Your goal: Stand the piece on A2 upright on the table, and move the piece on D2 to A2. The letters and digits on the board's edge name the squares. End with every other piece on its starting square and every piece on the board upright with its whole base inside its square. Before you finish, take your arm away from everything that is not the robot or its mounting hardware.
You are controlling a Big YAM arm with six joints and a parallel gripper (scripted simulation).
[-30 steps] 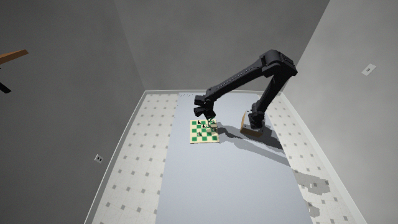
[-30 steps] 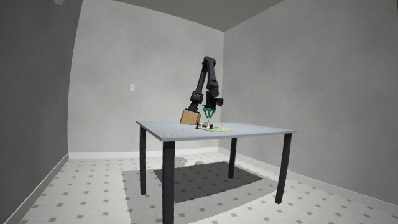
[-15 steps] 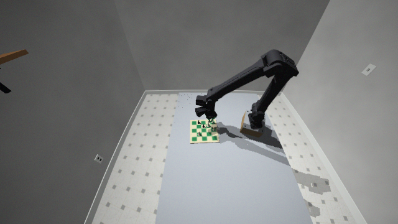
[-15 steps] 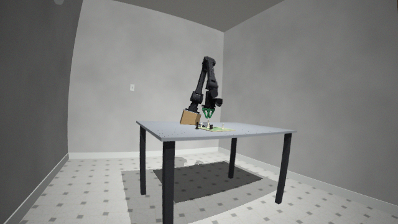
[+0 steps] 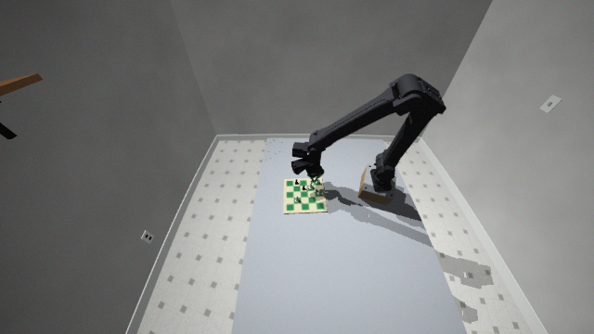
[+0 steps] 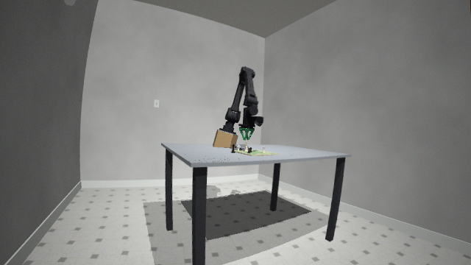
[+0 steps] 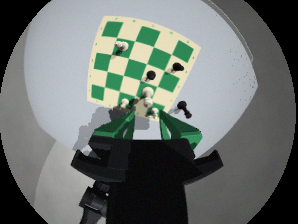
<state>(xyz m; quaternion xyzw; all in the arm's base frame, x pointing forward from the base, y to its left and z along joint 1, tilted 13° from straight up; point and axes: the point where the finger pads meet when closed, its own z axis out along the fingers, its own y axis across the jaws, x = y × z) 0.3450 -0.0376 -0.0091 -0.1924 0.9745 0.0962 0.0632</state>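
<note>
Hovering over the board (image 5: 286,211) (image 6: 257,154) (image 7: 96,80), my hand (image 5: 316,179) (image 6: 246,139) (image 7: 147,113) partly open, nothing gripped, black piece (image 7: 185,109) standing beside it on table (image 5: 353,269) (image 6: 302,152) (image 7: 60,65).
</note>
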